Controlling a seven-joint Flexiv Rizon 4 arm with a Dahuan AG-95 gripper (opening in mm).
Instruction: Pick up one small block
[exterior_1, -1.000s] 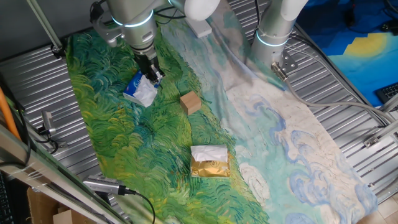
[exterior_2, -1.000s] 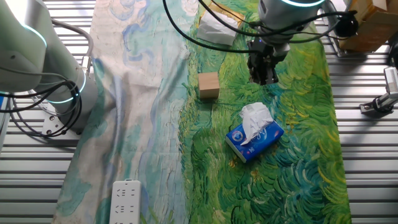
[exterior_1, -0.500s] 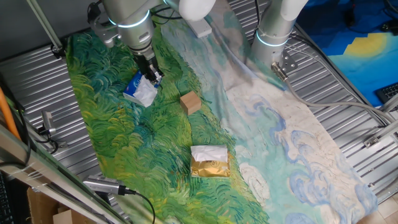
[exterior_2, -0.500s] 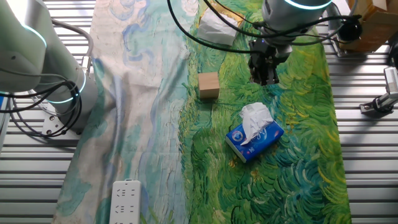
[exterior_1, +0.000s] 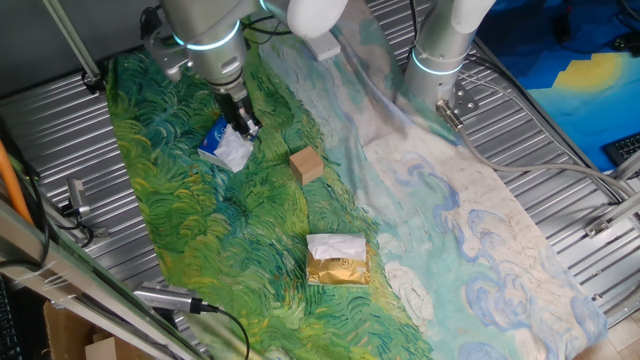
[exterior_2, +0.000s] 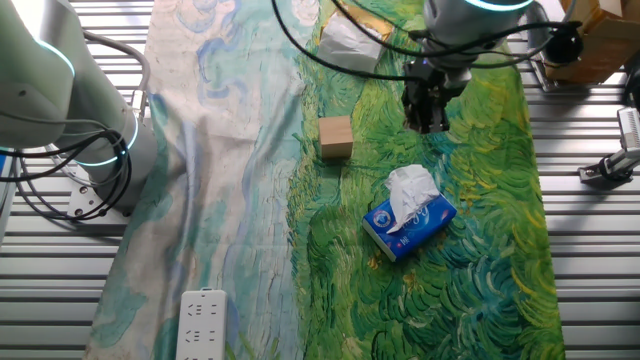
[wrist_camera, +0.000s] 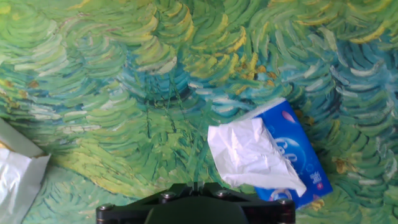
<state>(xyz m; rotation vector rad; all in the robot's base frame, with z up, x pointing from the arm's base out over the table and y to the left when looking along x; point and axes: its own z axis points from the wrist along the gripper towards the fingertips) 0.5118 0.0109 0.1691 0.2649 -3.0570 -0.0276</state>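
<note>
The small block (exterior_1: 306, 165) is a light-brown wooden cube on the painted cloth; it also shows in the other fixed view (exterior_2: 336, 137). It is out of the hand view. My gripper (exterior_1: 243, 122) hangs above the cloth, beside the blue-and-white soft packet (exterior_1: 225, 146) and apart from the block. In the other fixed view my gripper (exterior_2: 428, 120) is to the right of the block, with its dark fingers close together and nothing between them. The hand view shows only the gripper's base at the bottom edge and parts of both packets.
A flat gold-and-white packet (exterior_1: 337, 260) lies nearer the front and shows at the left edge of the hand view (wrist_camera: 15, 171). A second robot arm (exterior_1: 440, 50) stands at the cloth's edge. A white power strip (exterior_2: 203, 322) lies on the cloth. Ribbed metal table surrounds the cloth.
My gripper has hardly moved; it is still to the right of the block in the other fixed view. Block and packets have not moved.
</note>
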